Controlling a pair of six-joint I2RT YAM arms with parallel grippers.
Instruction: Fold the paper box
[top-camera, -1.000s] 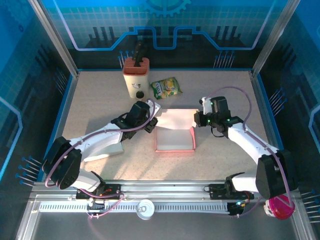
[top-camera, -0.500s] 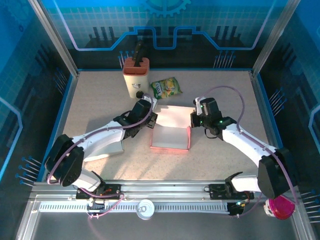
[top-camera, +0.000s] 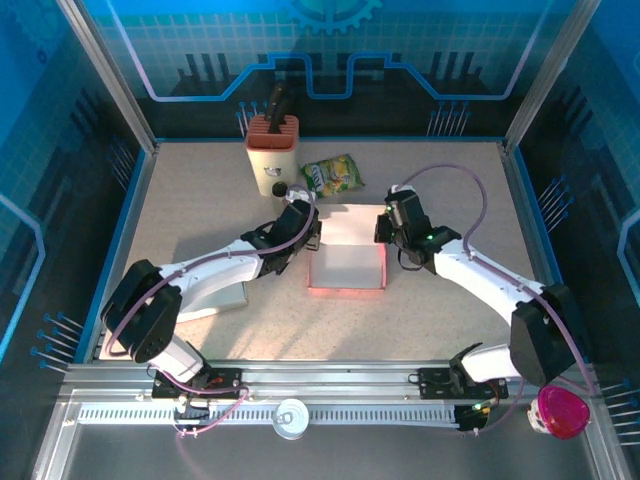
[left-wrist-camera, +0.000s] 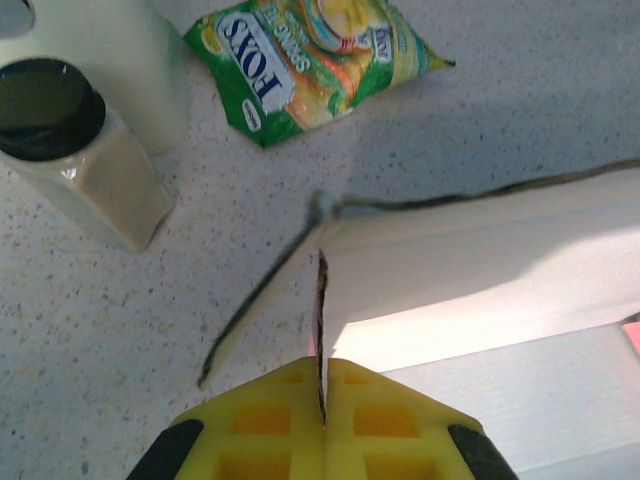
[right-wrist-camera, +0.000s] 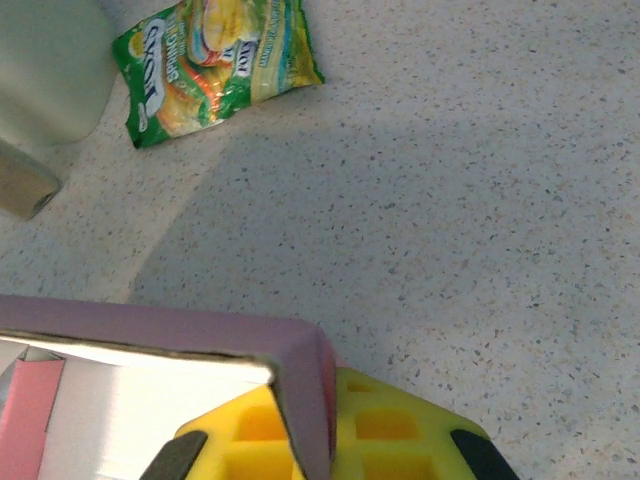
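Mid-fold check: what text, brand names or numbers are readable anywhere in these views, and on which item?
"FOXS": white letters on the green foil snack bag, read in the left wrist view.
The smaller print beside the brand on that bag is too blurred to read.
No print seen on the white and pink paper box.
No legible text on the cream knife block.

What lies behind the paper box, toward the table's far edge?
Behind the paper box: a green snack bag, a beige knife block, a black-capped bottle. The block hides the blade of its knife.
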